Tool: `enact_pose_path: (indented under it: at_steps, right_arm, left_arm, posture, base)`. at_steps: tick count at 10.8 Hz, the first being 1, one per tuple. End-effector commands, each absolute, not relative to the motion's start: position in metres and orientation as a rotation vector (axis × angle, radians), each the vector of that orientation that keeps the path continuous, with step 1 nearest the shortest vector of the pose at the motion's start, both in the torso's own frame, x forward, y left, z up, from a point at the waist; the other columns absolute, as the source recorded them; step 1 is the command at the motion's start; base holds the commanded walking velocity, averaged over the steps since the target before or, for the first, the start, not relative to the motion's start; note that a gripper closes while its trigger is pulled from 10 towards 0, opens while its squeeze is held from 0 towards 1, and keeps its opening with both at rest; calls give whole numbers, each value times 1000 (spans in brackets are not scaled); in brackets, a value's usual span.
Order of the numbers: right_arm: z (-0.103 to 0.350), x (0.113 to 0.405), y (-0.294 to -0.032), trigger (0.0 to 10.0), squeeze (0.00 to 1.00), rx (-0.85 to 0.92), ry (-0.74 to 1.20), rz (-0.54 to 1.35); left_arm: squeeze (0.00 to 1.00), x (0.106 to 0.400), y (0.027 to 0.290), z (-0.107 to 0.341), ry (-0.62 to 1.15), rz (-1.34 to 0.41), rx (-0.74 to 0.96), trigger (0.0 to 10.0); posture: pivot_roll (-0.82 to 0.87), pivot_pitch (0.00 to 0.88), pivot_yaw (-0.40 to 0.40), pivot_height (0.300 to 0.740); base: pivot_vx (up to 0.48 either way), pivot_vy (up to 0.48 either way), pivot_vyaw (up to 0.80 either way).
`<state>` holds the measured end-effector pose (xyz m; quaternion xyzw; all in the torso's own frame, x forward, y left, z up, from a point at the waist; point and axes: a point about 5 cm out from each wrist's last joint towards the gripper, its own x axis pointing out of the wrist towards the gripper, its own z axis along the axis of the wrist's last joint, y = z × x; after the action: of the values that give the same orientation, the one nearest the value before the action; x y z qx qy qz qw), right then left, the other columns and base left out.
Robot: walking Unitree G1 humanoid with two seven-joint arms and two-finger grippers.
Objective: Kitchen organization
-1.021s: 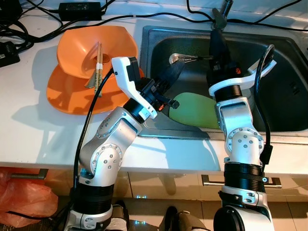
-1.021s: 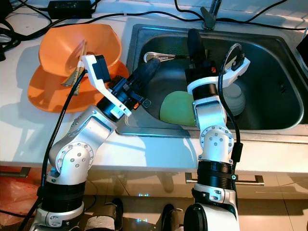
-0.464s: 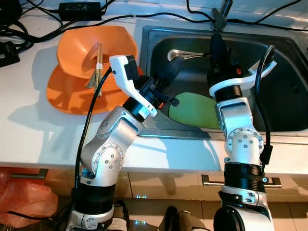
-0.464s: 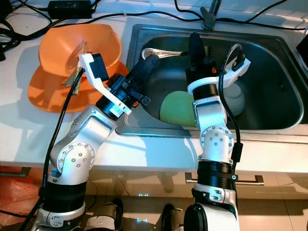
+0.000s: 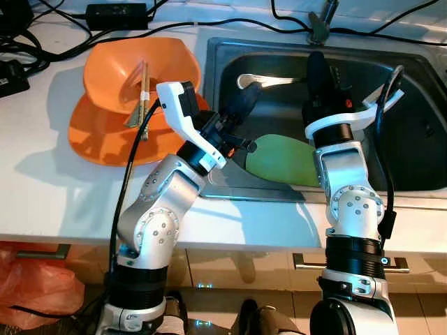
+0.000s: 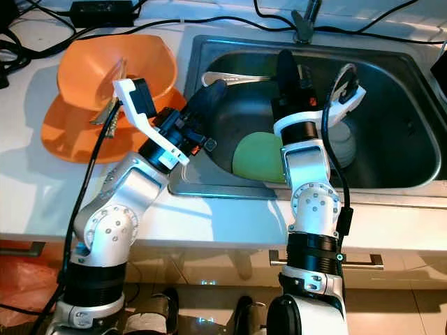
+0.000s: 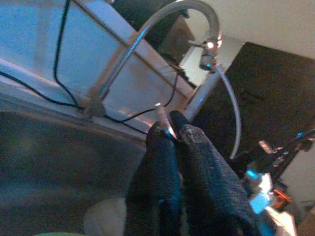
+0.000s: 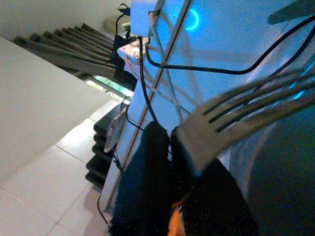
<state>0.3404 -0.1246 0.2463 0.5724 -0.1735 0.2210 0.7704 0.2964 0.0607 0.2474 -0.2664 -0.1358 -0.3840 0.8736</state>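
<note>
White counter (image 5: 42, 174) runs along the front, with a steel sink (image 5: 412, 125) set into it. Over the sink, the left gripper (image 5: 246, 100) reaches in from the counter side. Its two black fingers (image 7: 197, 162) are pressed together on the thin handle of a metal fork (image 5: 269, 82). The wrist view shows the handle pinched between them. The fork stretches across the back of the sink from this gripper to the right gripper (image 5: 316, 66), which points up toward the tap (image 5: 320, 21). The right gripper's fingers (image 8: 147, 182) are squeezed on the tined end of the fork, so both grippers hold the same tool, one at each end. Below them, a green plate (image 5: 283, 160) leans in the sink between the two arms. Pale dishes (image 6: 339, 146) sit in the sink beside the right arm. On the counter, left of the sink, an orange bowl (image 5: 164, 66) sits on an orange plate (image 5: 91, 139), and chopsticks (image 5: 142, 94) lie in the bowl. Black cables (image 5: 230, 21) run along the back of the counter.
</note>
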Motion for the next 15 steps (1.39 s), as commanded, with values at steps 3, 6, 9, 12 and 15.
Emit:
enact_pose_path:
  at_steps: [3, 6, 9, 12, 15]
  right_arm:
    - [259, 341, -122, 0, 0, 1276, -412, 490]
    - [260, 342, -126, 0, 0, 1297, -422, 477]
    - [269, 344, -136, 0, 0, 1310, -474, 437]
    - [273, 346, -147, 0, 0, 1275, -514, 386]
    - [268, 353, -158, 10000, 0, 1046, -499, 261]
  left_arm:
    - [1000, 299, 60, 244, -258, -785, -528, 10000]
    - [1000, 298, 57, 242, -247, -790, -498, 10000]
    - [0, 292, 47, 240, -245, -871, -332, 10000]
    - [0, 287, 42, 241, -248, -887, -247, 10000]
    - [0, 286, 38, 240, -267, -885, -134, 10000]
  posture:
    - [165, 200, -48, 740]
    - [166, 200, -49, 740]
    - [166, 198, -48, 740]
    - [167, 196, -48, 740]
    - [170, 195, -52, 740]
  base:
    - [0, 0, 0]
    - [0, 0, 0]
    - [0, 0, 0]
    - [0, 0, 0]
    - [0, 0, 0]
